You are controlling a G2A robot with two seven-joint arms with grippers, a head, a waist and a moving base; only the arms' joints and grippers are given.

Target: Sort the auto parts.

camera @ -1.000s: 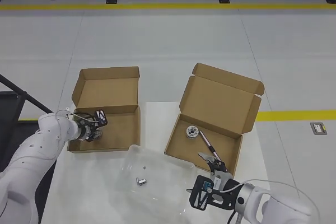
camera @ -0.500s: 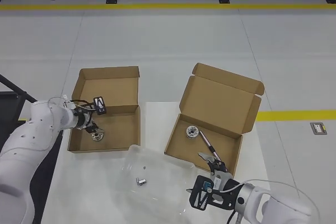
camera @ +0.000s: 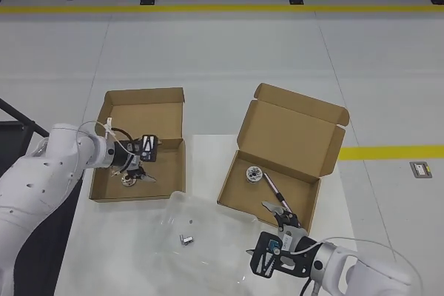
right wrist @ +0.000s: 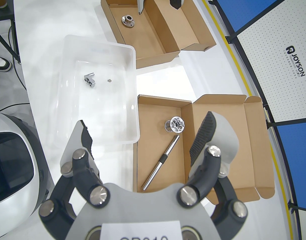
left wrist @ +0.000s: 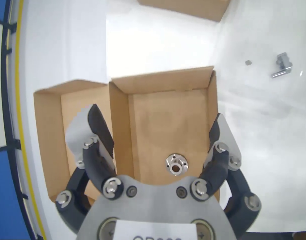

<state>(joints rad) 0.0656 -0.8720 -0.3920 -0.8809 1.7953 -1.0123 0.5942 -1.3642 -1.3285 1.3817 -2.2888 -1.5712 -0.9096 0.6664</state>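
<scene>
Jaws both gaping wide, gripping nothing: left gripper point(left wrist: 155, 116) hovering above centre-left box point(camera: 166, 174); right gripper point(right wrist: 145, 121) sitting lower right in the top view.

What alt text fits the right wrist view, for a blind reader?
The open right gripper hangs near a cardboard box that holds a metal rod and a round metal part. Beside the box, a clear bin holds a small bracket.

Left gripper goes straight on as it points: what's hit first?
Likely the bare floor of the left cardboard box: the left gripper, open, hangs over it. The metal hub sits off that line. Depth unclear.
</scene>
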